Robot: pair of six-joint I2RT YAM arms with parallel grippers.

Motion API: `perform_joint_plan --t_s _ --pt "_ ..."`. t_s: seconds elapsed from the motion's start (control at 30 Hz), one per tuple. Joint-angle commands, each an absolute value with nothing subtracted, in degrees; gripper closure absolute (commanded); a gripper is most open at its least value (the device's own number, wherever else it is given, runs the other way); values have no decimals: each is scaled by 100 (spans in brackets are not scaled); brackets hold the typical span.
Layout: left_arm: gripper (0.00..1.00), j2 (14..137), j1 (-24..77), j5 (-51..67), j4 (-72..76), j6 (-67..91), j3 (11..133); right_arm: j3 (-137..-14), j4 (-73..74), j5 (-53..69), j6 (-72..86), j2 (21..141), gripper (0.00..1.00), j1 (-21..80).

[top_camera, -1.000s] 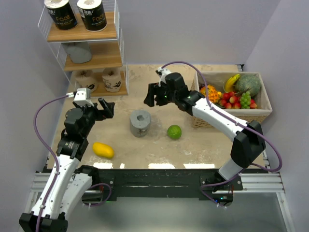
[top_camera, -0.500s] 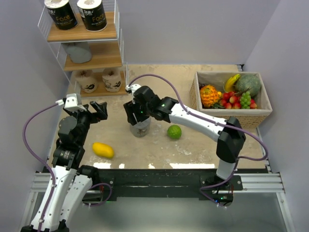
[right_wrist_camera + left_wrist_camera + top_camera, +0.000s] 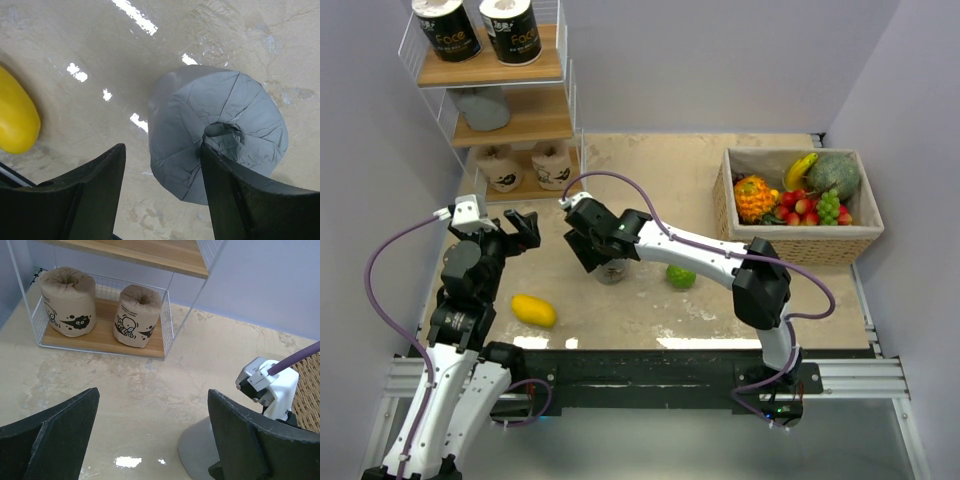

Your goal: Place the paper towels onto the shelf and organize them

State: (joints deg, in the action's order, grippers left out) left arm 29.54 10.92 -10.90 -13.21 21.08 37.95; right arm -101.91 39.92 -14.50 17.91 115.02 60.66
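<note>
1. Well, one grey roll (image 3: 613, 273) stands on end on the table (image 3: 650, 180), hole up, so its long axis is vertical. It is well apart from the shelf (image 3: 535, 122), out to that rack's right.
2. On the shelf, the black pair (image 3: 478, 28) fills the top board and the tan pair (image 3: 102, 307) the bottom. A second grey roll (image 3: 480, 108) sits alone on the middle board, with bare wood beside it. I'd guess that is where the loose one belongs.
3. The right gripper (image 3: 162, 150) reaches over the loose roll at a slant, jaws part open and holding nothing.
4. The wrist view shows that the roll is not centred in that gap. One finger (image 3: 85, 195) stands clear of the roll's side with bare table between. The other finger (image 3: 250, 200) overlaps the roll's top, its tip near the hole. I cannot tell whether it touches the wrapper.
5. To my eye this offset decides the next move. Either the tip drops into the hole and the jaws pinch the wall, or the gripper shifts sideways to straddle the whole roll.
6. The left gripper (image 3: 152, 392) is wide open and also empty. It is nearer the shelf's foot, but the roll lies off to its right, so the right arm is the better placed.
</note>
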Motion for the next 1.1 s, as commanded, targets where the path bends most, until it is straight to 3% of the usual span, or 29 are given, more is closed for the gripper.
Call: perform_joint_plan --t_s 0.0,0.4,0.9,1.07 --pt "6 2892 1116 -1160 -1248 2215 3806 -10468 4113 -1749 1749 11400 36 6082" --pt "7 2927 1116 -1002 -1169 2215 3779 -10801 4280 -1916 1521 11715 31 6082" --pt "9 2962 1125 -703 -1107 2224 3691 -10494 4105 -1521 1626 11663 42 5977" --pt "14 2997 1116 -335 -1002 2162 3639 -10363 3999 -1310 1679 11663 43 5898"
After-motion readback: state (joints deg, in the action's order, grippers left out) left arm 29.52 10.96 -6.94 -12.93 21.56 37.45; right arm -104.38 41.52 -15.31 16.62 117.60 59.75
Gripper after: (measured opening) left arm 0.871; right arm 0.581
